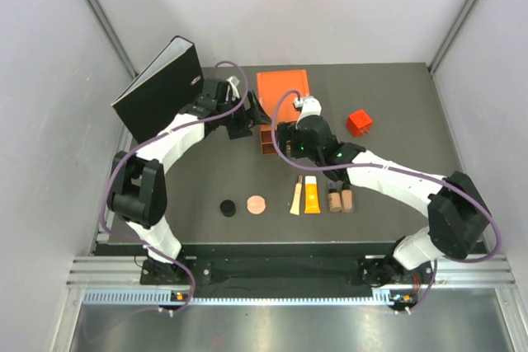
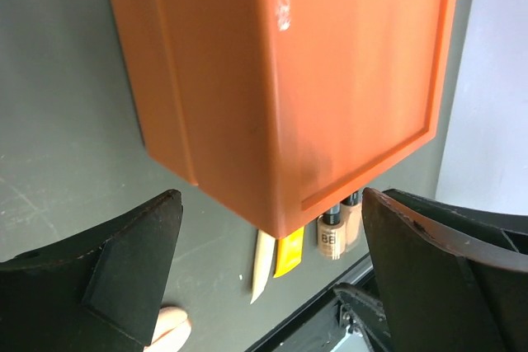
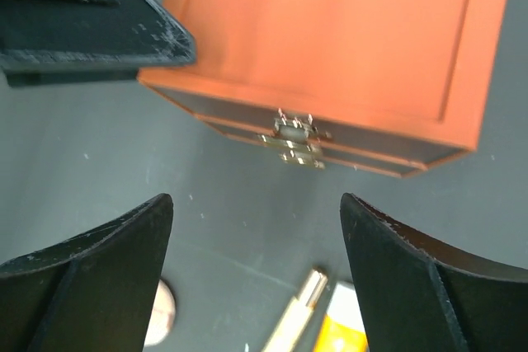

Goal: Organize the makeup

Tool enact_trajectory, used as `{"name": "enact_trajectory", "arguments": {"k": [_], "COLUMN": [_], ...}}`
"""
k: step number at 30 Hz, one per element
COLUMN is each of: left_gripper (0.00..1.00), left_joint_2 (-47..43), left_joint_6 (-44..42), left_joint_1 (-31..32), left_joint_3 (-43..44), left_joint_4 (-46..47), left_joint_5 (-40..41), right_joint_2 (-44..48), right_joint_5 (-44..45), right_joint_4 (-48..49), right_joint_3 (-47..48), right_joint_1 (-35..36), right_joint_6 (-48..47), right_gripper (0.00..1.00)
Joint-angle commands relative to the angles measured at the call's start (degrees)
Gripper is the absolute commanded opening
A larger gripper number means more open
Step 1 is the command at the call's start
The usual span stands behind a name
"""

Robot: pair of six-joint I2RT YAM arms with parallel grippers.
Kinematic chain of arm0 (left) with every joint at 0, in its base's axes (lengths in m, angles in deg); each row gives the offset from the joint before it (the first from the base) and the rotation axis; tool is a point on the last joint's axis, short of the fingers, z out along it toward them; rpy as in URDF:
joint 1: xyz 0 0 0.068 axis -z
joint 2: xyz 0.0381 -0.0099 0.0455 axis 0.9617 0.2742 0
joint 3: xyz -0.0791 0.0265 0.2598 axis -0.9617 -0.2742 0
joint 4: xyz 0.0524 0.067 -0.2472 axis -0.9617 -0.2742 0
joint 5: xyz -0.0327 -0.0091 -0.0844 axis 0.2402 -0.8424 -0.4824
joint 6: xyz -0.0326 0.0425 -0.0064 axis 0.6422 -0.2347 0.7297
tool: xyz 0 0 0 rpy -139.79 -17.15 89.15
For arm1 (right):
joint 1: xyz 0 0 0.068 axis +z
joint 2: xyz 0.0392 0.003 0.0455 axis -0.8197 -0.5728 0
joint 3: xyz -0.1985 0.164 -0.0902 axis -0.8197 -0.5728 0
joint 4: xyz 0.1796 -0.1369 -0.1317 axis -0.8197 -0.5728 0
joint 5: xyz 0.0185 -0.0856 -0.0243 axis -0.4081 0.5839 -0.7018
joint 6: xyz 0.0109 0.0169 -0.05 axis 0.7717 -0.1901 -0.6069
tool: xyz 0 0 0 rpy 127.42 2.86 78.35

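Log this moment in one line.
left claw: open, near large orange box | right claw: open, facing its metal latch | makeup: loose on table

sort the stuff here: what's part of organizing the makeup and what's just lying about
Job: black disc, copper disc, beige tube, yellow tube, two tan bottles.
Not makeup: orange box, red cube, black folder.

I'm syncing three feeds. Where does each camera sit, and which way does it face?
Top external: above and behind, looking down on the table; left arm and right arm show.
Left wrist: looks across the orange box toward the makeup; left gripper frames it.
Right wrist: faces the box's clasp; right gripper frames it.
Shared: both wrist views catch the orange-yellow tube.
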Motion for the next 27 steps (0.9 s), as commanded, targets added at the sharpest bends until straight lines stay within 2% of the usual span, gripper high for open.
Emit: {"name": "enact_trajectory", "arguments": {"k": [1,8,15,27], "left_gripper": [0.93,0.91,0.91,0.91], "left_joint_2": [1.1,2.2,2.9,2.0], "left_joint_6": [1.7,2.2,2.0,1.1], "left_joint_1": [-0.2,-0.3,-0.2,-0.2], "left_joint_3": [2.6,3.2,3.8,3.3], "left_joint_4": [4.7,5.3,5.7,5.1], "left_joint_5": [-1.0,-0.4,-1.4,-1.2], "right_joint_2": [-3.1,-6.3,-6.1,-8.8], "right_joint_5": [5.2,7.9,15.0,14.7], "right_joint_4": [4.6,4.6,5.1,7.1], "right_joint_3": [5.2,6.6,5.1,5.9], "right_joint_1": [1.5,1.9,2.6,2.6], "right_joint_6": [-0.2,-0.9,-0.9,-0.6], "right_gripper": [0.82,0.81,0.78,0.72]}}
